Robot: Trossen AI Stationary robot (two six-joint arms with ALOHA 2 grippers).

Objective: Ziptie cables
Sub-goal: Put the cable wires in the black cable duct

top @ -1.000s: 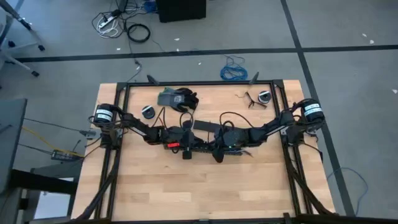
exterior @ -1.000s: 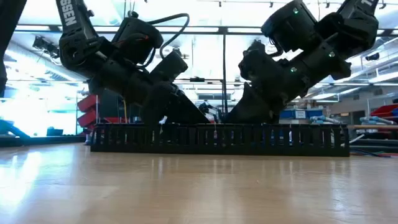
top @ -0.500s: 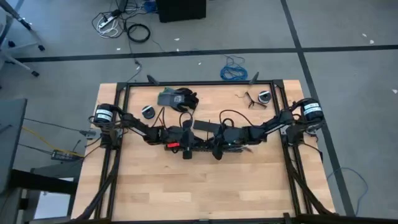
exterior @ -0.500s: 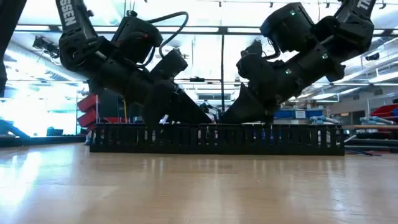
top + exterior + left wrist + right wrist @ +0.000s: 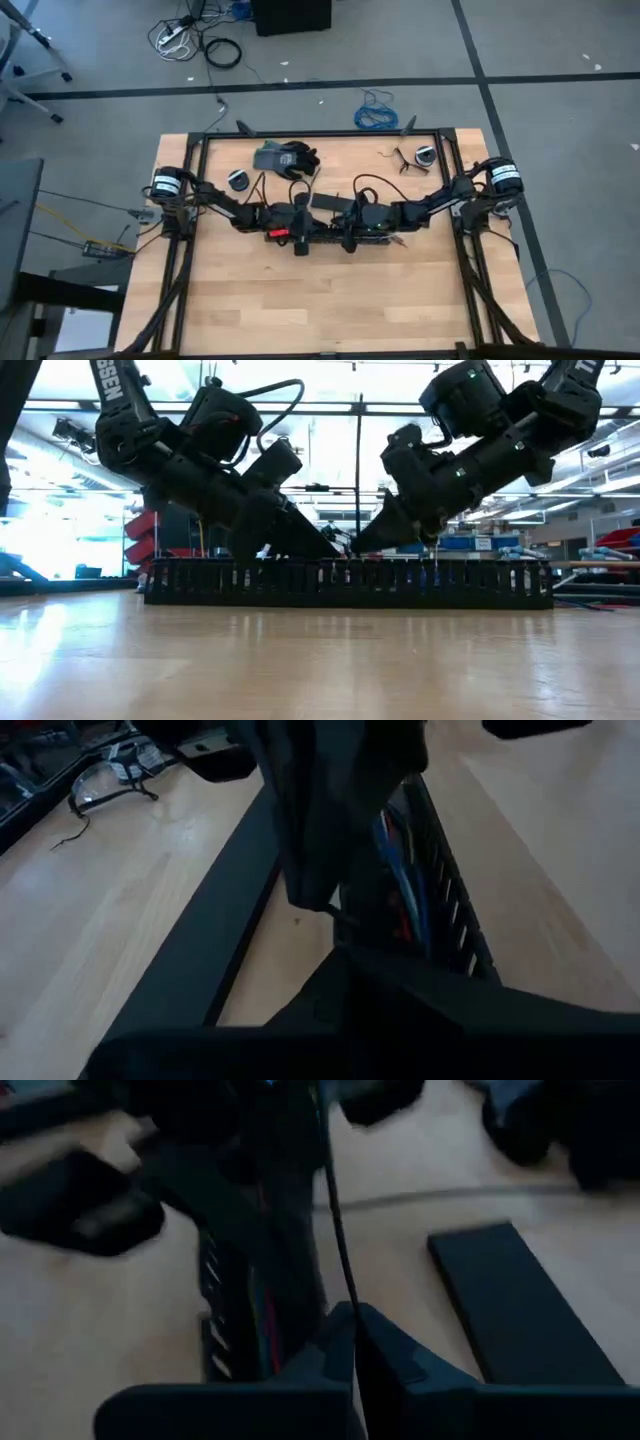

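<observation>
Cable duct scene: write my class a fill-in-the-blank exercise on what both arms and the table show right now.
1. Both grippers meet over the slotted black ____ at mid-table.
2. In the low view, the duct stands on a ____ table.
3. Inside the duct, the left wrist view shows red and ____ cables.
4. Safety ____ lie near the table's far right corner.

Missing words: duct; wooden; blue; glasses

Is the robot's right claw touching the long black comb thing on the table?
Cannot tell. In the low view the right gripper comes down right at the top edge of the slotted black tray, but no clear contact or gap shows; the wrist views are too dark.
</observation>
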